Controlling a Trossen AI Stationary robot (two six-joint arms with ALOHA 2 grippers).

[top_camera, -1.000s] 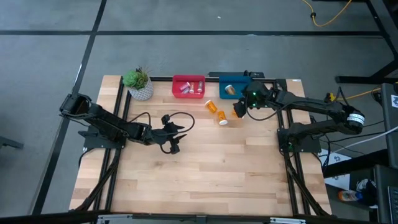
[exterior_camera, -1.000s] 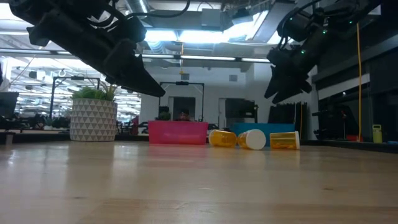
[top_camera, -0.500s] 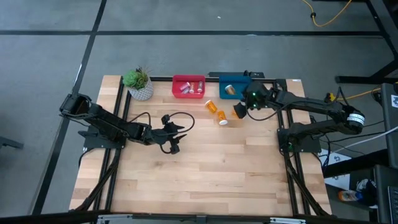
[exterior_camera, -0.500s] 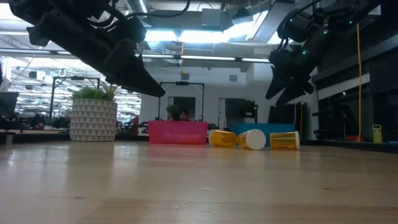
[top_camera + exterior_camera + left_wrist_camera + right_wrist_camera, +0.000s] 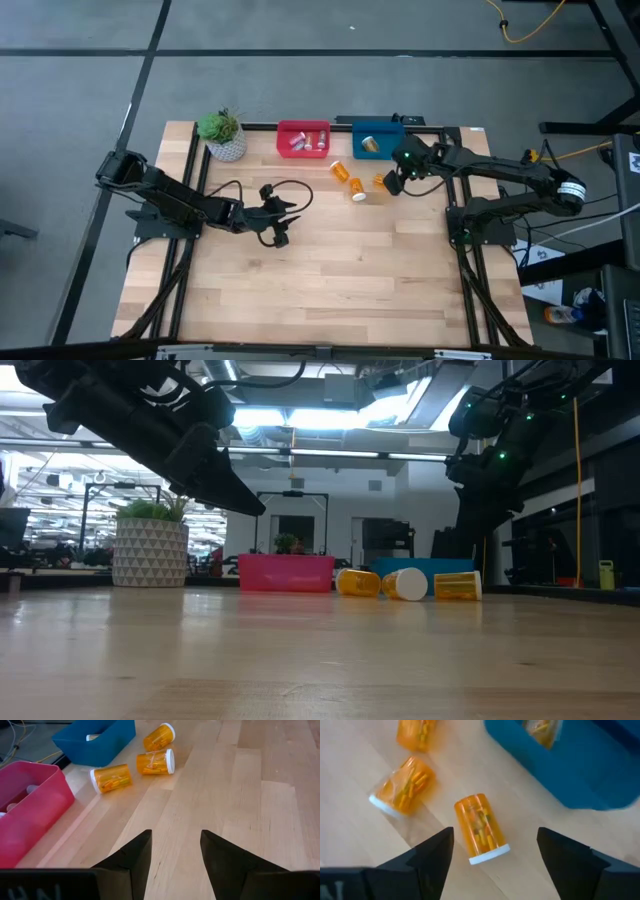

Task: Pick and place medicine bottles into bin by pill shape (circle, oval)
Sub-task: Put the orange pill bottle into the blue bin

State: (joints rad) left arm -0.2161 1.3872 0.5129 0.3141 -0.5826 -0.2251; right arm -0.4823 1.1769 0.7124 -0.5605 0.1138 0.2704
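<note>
Three orange medicine bottles with white caps lie on their sides on the table near the far edge: one [image 5: 342, 171], one [image 5: 357, 190] and one [image 5: 381, 181]. My right gripper [image 5: 394, 181] is open above the last bottle [image 5: 480, 829], which shows between its two fingers in the right wrist view; the fingers do not touch it. My left gripper [image 5: 283, 222] is open and empty above the table's middle left, and the three bottles [image 5: 155, 761] lie well ahead of it.
A red bin [image 5: 303, 137] holding small vials and a blue bin [image 5: 377, 137] holding an orange bottle [image 5: 540, 730] stand at the far edge. A potted plant [image 5: 223, 135] stands at the far left. Bare wood lies toward the near edge.
My right gripper has shifted a little toward the table's right edge and tipped to point more steeply down over the rightmost bottle. The three bottles lie where they were.
</note>
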